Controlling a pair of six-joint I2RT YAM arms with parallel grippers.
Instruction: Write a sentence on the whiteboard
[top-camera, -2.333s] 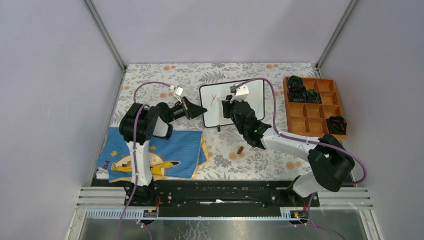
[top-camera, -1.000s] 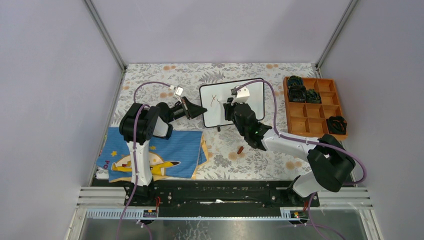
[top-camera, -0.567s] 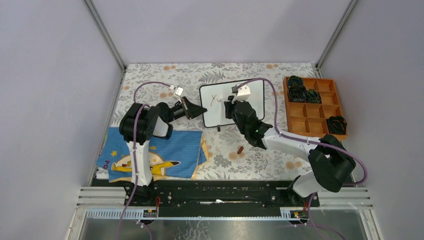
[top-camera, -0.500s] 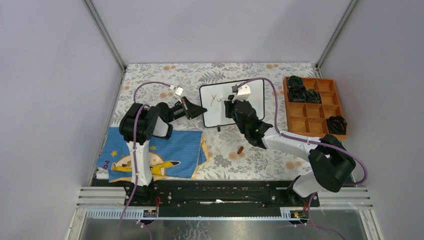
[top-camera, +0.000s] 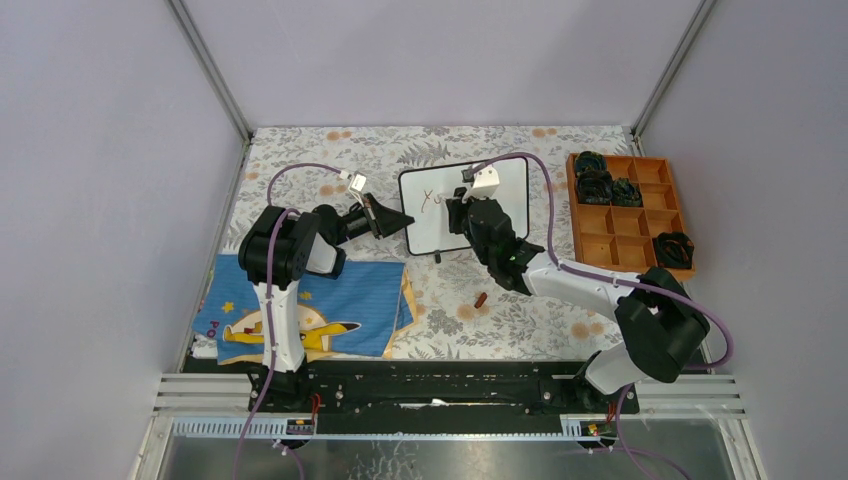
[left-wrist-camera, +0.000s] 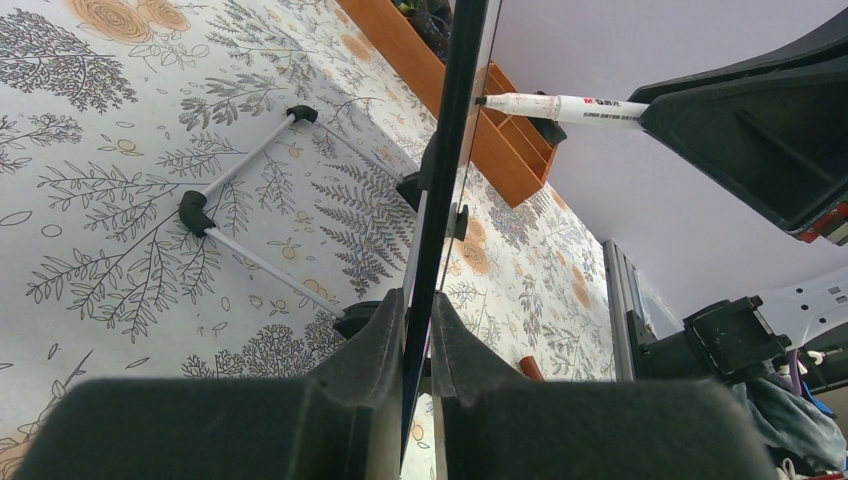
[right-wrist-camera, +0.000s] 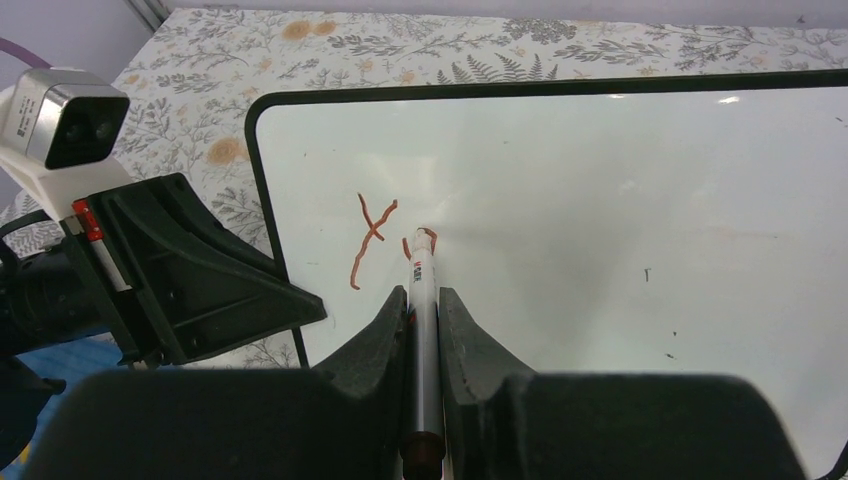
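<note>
Small white rectangular whiteboard (top-camera: 512, 205) with a thin black frame stands tilted at mid-table on the grey floral tablecloth (top-camera: 500, 325). The left gripper (left-wrist-camera: 418, 330) is clamped on its left edge, one finger in front of the face and one behind. The right gripper (right-wrist-camera: 422, 300) is closed on a white marker pen (right-wrist-camera: 422, 268), which lies straight along the slot between the fingers.

The sentence (right-wrist-camera: 372, 237) so far is a reddish-brown "Y" plus a part-formed second letter, upper left of the board. The pen tip touches that second letter.

Around:
- A prop stand of pale rods with black feet (left-wrist-camera: 192, 210) sits behind the board.
- An orange compartment tray (top-camera: 598, 247) lies to the right, apart.
- A small reddish-brown cap (top-camera: 481, 298) lies on the tablecloth nearer the arms.
- A blue cartoon-print cloth (top-camera: 340, 300) lies by the left arm.
- In the top view the right arm hides the board's middle.

The board's long axis runs left-right and its face is turned toward the arms. The pen points away from them, at the board.
</note>
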